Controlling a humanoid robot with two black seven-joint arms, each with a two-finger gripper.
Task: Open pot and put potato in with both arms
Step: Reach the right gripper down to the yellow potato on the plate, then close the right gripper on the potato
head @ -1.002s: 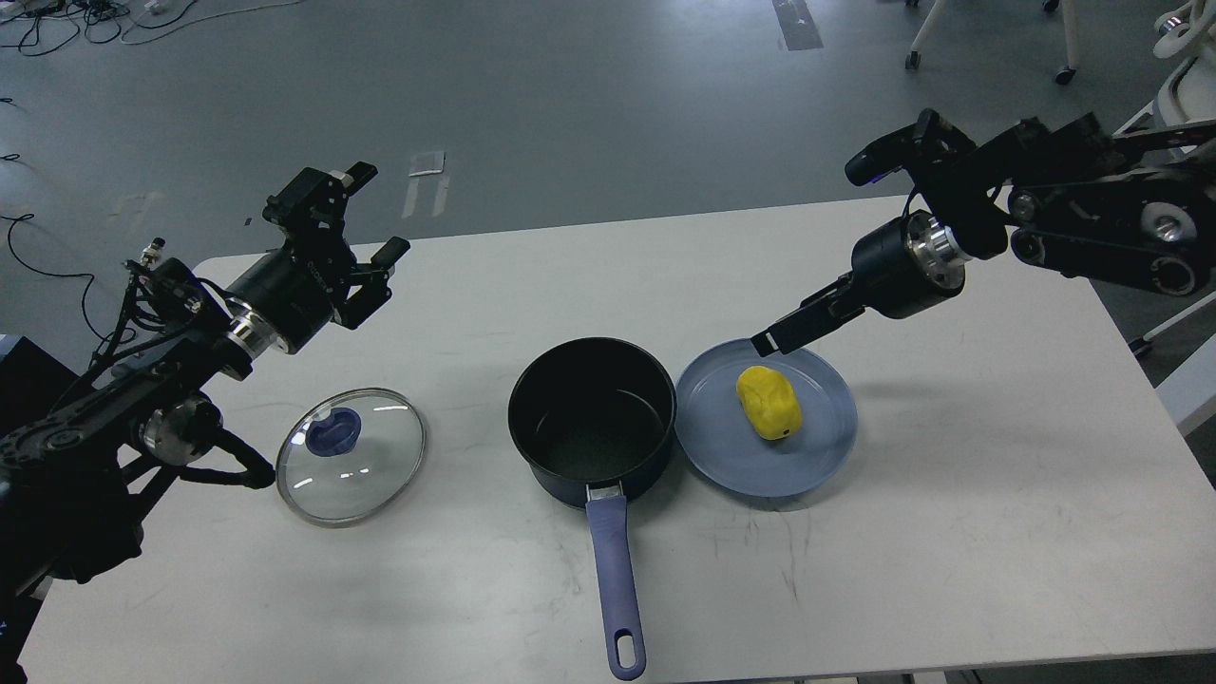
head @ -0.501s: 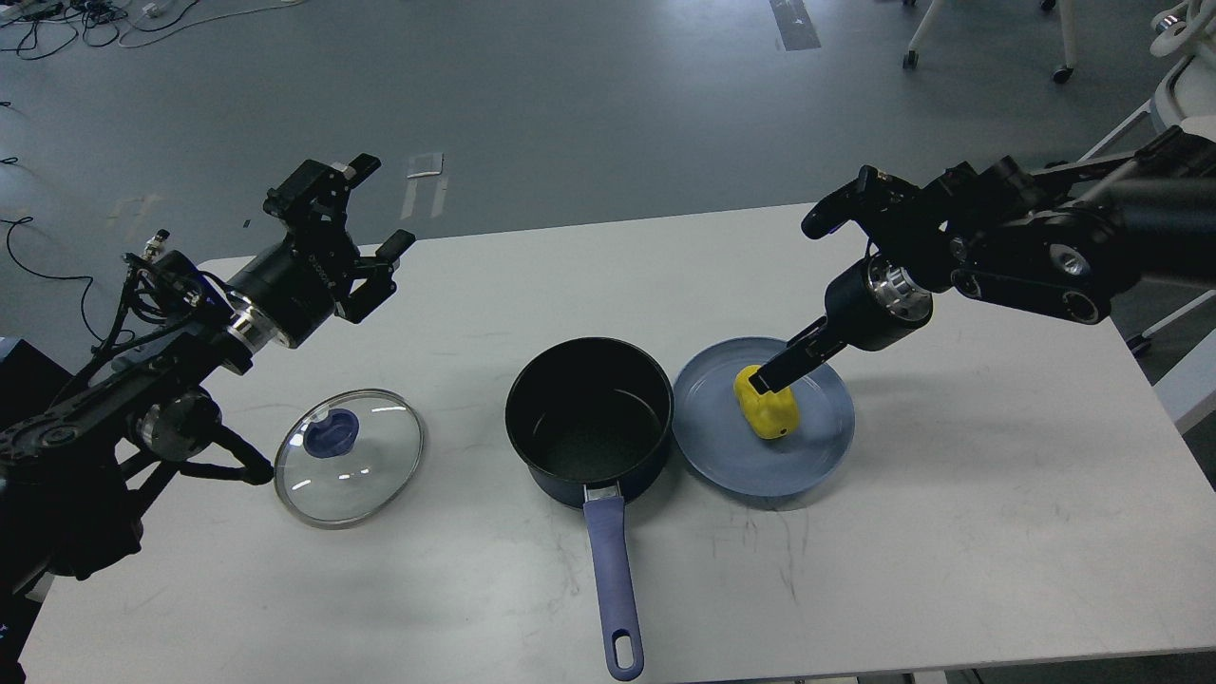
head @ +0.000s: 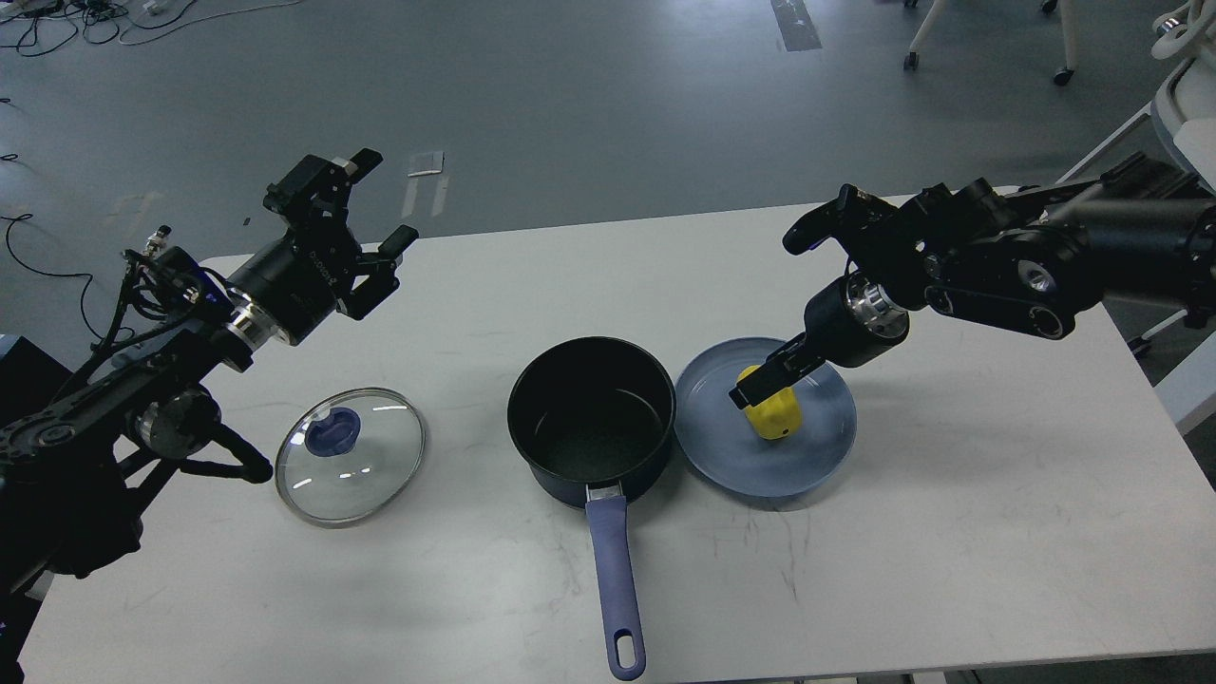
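Observation:
The dark blue pot (head: 591,418) stands open at the table's middle, its handle (head: 616,579) pointing toward me. Its glass lid (head: 350,454) with a blue knob lies flat on the table to the left. The yellow potato (head: 777,418) lies on a blue plate (head: 819,439) just right of the pot. My right gripper (head: 755,385) is down on the potato's upper left side and hides its top; its dark fingers cannot be told apart. My left gripper (head: 375,204) is open and empty, raised above the table's back left, well behind the lid.
The white table (head: 950,532) has its right edge near my right arm. Chair legs (head: 1064,57) and cables (head: 57,19) are on the floor behind the table.
My right gripper has moved down and left from above the plate's far rim onto the potato. The left gripper has drifted slightly up. Pot, lid and plate have stayed still.

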